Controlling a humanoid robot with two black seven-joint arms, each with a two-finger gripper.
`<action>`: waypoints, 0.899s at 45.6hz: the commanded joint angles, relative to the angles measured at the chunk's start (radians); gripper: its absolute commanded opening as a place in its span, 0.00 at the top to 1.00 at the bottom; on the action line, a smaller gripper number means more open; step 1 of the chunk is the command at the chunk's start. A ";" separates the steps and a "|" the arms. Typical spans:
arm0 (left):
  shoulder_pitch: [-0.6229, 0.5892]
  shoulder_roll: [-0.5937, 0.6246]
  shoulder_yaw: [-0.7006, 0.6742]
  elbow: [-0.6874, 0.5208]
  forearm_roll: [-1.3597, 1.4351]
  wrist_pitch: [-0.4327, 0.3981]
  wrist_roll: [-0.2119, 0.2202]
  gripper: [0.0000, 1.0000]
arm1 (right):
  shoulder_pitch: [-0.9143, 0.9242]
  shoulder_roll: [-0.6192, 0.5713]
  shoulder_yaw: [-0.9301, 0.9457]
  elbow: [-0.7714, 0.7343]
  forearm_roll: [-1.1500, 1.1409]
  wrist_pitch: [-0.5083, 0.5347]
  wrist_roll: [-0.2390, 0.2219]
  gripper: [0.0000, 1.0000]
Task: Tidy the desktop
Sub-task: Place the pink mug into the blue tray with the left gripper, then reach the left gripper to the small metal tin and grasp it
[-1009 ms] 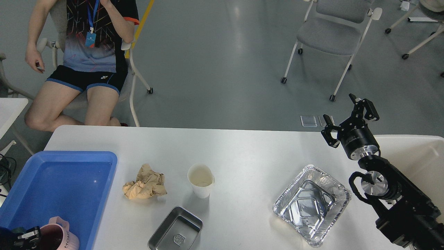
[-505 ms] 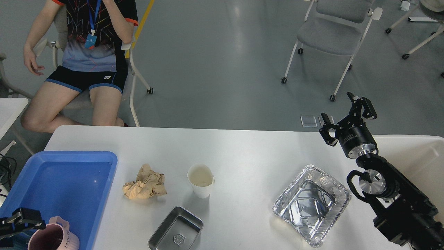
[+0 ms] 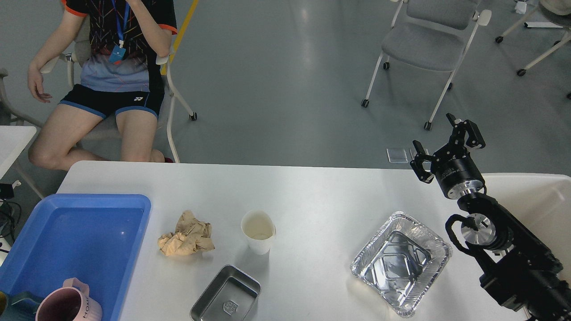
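Note:
The white desktop holds a crumpled brown paper ball, a white paper cup, a small steel tray and an empty foil tray. A pink mug stands upright in the near corner of the blue tray at the left. My right gripper is open and empty, raised above the table's far right edge, beyond the foil tray. My left gripper is out of view.
A white bin stands at the right edge, under my right arm. A seated person is behind the table's far left. A grey chair stands on the floor beyond. A teal object lies beside the mug.
My left gripper, which was at the pink mug at bottom left, has withdrawn out of view, leaving the mug in the blue tray. My right gripper has stayed in place.

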State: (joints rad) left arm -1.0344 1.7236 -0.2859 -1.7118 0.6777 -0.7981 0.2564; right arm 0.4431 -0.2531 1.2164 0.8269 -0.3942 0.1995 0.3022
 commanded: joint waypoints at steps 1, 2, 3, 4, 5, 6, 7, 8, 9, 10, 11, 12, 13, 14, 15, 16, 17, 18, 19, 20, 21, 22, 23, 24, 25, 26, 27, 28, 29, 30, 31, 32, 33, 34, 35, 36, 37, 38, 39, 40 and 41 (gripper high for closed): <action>-0.009 -0.050 -0.001 0.011 0.000 0.013 -0.002 0.16 | 0.000 0.000 0.000 0.001 0.000 -0.002 0.000 0.00; -0.010 -0.077 -0.001 0.018 0.000 0.020 0.000 0.16 | 0.000 0.000 0.000 0.001 0.000 -0.002 0.000 0.00; -0.012 -0.107 -0.001 0.027 0.000 0.031 0.000 0.16 | 0.000 0.000 0.000 0.001 0.000 -0.002 0.000 0.00; -0.012 -0.136 -0.001 0.041 0.000 0.045 0.001 0.16 | 0.000 0.000 0.000 0.001 0.000 -0.005 0.000 0.00; -0.012 -0.168 -0.001 0.056 0.002 0.060 0.003 0.16 | 0.000 0.000 0.000 0.001 0.000 -0.005 0.000 0.00; -0.012 -0.202 -0.001 0.072 0.002 0.079 0.004 0.16 | 0.000 0.000 0.000 0.001 0.000 -0.005 0.000 0.00; -0.010 -0.237 -0.001 0.089 0.002 0.095 0.004 0.16 | 0.000 0.000 -0.001 0.003 0.000 -0.005 0.000 0.00; -0.010 -0.274 0.001 0.107 0.002 0.114 0.007 0.16 | 0.000 0.000 0.000 0.003 0.000 -0.005 0.000 0.00; -0.009 -0.312 0.004 0.125 0.002 0.131 0.014 0.16 | 0.000 0.000 -0.001 0.004 0.000 -0.005 0.000 0.00; -0.009 -0.350 0.007 0.142 0.003 0.148 0.017 0.16 | 0.000 0.000 0.000 0.003 0.000 -0.005 0.000 0.00; -0.009 -0.387 0.008 0.159 0.003 0.163 0.020 0.16 | 0.000 0.000 -0.001 0.003 0.000 -0.005 0.000 0.00; -0.009 -0.426 0.008 0.176 0.006 0.177 0.023 0.16 | 0.000 0.000 0.000 0.003 0.000 -0.005 0.000 0.00; -0.009 -0.467 0.010 0.190 0.008 0.191 0.024 0.16 | 0.000 0.000 -0.001 0.003 0.000 -0.005 0.000 0.00; -0.009 -0.508 0.011 0.205 0.014 0.204 0.026 0.16 | 0.000 0.000 -0.001 0.004 0.000 -0.005 0.000 0.00; -0.006 -0.547 0.011 0.219 0.016 0.215 0.027 0.16 | -0.001 0.000 -0.001 0.005 0.000 -0.005 0.000 0.00; -0.004 -0.577 0.013 0.231 0.017 0.224 0.027 0.16 | -0.001 0.000 -0.001 0.005 0.000 -0.005 0.000 0.00; -0.003 -0.610 0.013 0.245 0.019 0.234 0.027 0.16 | -0.001 0.000 -0.001 0.005 0.000 -0.005 0.000 0.00; -0.001 -0.642 0.013 0.259 0.022 0.241 0.027 0.16 | -0.003 0.000 -0.001 0.005 0.000 -0.005 0.000 0.00; 0.002 -0.671 0.014 0.271 0.022 0.250 0.027 0.16 | -0.003 0.000 -0.001 0.005 0.000 -0.005 0.000 0.00; 0.005 -0.703 0.017 0.285 0.022 0.258 0.027 0.16 | -0.003 0.000 -0.001 0.005 0.000 -0.005 0.000 0.00; 0.010 -0.735 0.022 0.299 0.023 0.264 0.027 0.16 | -0.004 -0.002 -0.001 0.005 0.000 -0.005 0.000 0.00; 0.013 -0.769 0.028 0.313 0.023 0.272 0.027 0.16 | -0.006 -0.002 -0.001 0.005 0.000 -0.005 0.000 0.00; 0.014 -0.800 0.034 0.325 0.023 0.280 0.027 0.16 | -0.007 -0.002 -0.001 0.005 0.000 -0.005 0.000 0.00; 0.016 -0.829 0.040 0.339 0.023 0.289 0.027 0.16 | -0.009 -0.003 -0.001 0.005 0.000 -0.005 0.000 0.00; 0.017 -0.857 0.048 0.351 0.023 0.296 0.027 0.16 | -0.009 -0.003 0.000 0.005 0.000 -0.005 0.000 0.00; 0.017 -0.881 0.054 0.363 0.023 0.306 0.027 0.16 | -0.010 -0.003 -0.001 0.005 0.000 -0.005 0.000 0.00; 0.019 -0.904 0.062 0.376 0.023 0.313 0.027 0.16 | -0.010 -0.005 -0.001 0.005 0.000 -0.005 0.000 0.00; 0.019 -0.926 0.071 0.385 0.023 0.323 0.027 0.16 | -0.010 -0.005 -0.001 0.003 0.000 -0.005 0.000 0.00; 0.020 -0.947 0.080 0.392 0.023 0.333 0.027 0.16 | -0.010 -0.006 -0.001 0.003 0.000 -0.005 0.000 0.00; 0.020 -0.966 0.094 0.400 0.023 0.344 0.027 0.16 | -0.010 -0.006 -0.001 0.003 0.000 -0.005 0.000 0.00; 0.020 -0.983 0.106 0.408 0.023 0.355 0.027 0.16 | -0.010 -0.006 -0.001 0.003 0.000 -0.005 0.000 0.00; 0.019 -0.998 0.122 0.414 0.023 0.367 0.029 0.16 | -0.012 -0.008 -0.001 0.003 0.000 -0.005 0.000 0.00; 0.019 -1.013 0.137 0.420 0.023 0.379 0.029 0.16 | -0.010 -0.008 -0.001 0.003 0.000 -0.005 0.000 0.00; 0.019 -1.027 0.152 0.426 0.023 0.392 0.032 0.16 | -0.010 -0.009 -0.001 0.003 0.000 -0.005 0.000 0.00; 0.017 -1.042 0.165 0.429 0.023 0.402 0.035 0.16 | -0.010 -0.009 -0.001 0.003 0.000 -0.005 0.000 0.00; 0.017 -1.055 0.178 0.431 0.023 0.413 0.038 0.16 | -0.010 -0.009 -0.001 0.003 0.000 -0.005 0.000 0.00; 0.017 -1.067 0.189 0.429 0.023 0.421 0.041 0.16 | -0.010 -0.009 -0.001 0.003 0.000 -0.005 0.000 0.00; 0.016 -1.078 0.198 0.428 0.023 0.427 0.043 0.16 | -0.010 -0.009 -0.001 0.001 0.000 -0.005 0.000 0.00; 0.016 -1.084 0.208 0.426 0.023 0.430 0.046 0.16 | -0.010 -0.011 -0.001 0.001 0.000 -0.005 0.000 0.00; 0.016 -1.087 0.215 0.423 0.023 0.431 0.049 0.16 | -0.012 -0.011 -0.001 0.001 0.000 -0.005 0.000 0.00; 0.016 -1.089 0.221 0.422 0.023 0.432 0.052 0.16 | -0.012 -0.011 -0.001 0.001 0.000 -0.005 0.000 0.00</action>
State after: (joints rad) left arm -1.0154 0.6735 -0.1116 -1.2864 0.7011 -0.3901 0.2947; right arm 0.4323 -0.2620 1.2149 0.8296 -0.3943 0.1947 0.3022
